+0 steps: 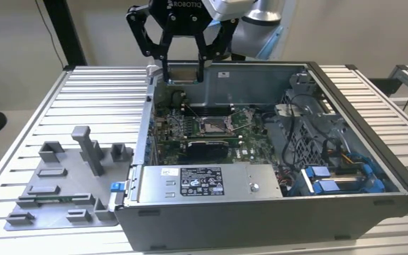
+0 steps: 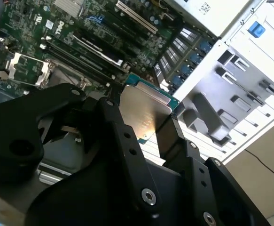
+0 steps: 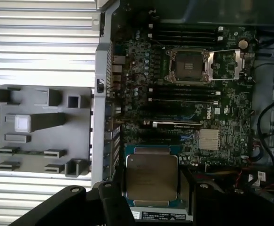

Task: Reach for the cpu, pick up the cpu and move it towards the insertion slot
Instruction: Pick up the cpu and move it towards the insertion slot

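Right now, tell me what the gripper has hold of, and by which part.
The gripper holds the cpu, clamped by two opposite edges between its black fingers, silver face exposed. In the exterior view it hangs above the open computer case.

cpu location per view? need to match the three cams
Exterior view: cpu between the fingers of the gripper, above the case's rear wall.
Second wrist view: cpu mid-frame, clamped by the black fingers.
First wrist view: cpu low centre, over the motherboard.
Shared landmark: the insertion slot.
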`<state>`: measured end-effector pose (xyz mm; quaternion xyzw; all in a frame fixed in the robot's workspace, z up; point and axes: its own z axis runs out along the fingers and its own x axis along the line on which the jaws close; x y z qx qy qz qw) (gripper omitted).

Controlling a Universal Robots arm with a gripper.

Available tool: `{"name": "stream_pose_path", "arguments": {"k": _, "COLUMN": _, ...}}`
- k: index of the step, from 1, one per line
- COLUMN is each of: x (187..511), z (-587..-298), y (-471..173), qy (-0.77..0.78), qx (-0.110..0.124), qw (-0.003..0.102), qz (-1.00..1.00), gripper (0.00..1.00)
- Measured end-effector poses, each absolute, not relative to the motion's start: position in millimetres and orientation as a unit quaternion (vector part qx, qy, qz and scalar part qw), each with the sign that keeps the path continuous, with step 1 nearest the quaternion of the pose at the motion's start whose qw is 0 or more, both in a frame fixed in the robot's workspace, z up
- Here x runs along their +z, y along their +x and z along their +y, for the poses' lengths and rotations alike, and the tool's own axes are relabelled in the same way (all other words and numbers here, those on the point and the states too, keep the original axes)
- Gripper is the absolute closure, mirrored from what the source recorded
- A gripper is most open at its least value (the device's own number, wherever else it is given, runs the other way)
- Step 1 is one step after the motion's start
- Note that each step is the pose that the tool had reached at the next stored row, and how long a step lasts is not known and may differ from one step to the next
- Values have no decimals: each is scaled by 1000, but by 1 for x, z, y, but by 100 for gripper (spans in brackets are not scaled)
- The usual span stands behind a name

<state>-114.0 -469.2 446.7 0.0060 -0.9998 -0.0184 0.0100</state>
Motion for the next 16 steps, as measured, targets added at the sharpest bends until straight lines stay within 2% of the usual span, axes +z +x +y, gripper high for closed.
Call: {"name": "stream_pose_path", "arguments": {"k": 16, "x": 447, "z": -469, "y": -65, "qy": 6, "qx": -18, "qw": 10, "qz": -1000, "gripper": 100}}
